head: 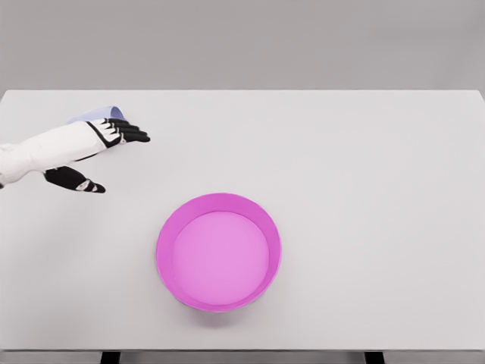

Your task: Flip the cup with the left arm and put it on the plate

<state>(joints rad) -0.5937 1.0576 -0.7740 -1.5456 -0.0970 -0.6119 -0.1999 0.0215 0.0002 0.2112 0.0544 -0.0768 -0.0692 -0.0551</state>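
Note:
A pale blue cup (97,115) sits at the far left of the white table, and only its top edge shows behind my left hand (121,161). The hand comes in from the left edge with its dark fingers (130,135) stretched out straight in front of the cup and the thumb (79,182) spread well below them. The hand is open; whether it touches the cup cannot be seen. A round magenta plate (220,202) with a raised wall lies near the table's front centre, well to the right of and nearer than the hand.
The white table (364,189) spans the whole view, with its far edge against a grey wall and its front edge at the bottom of the picture.

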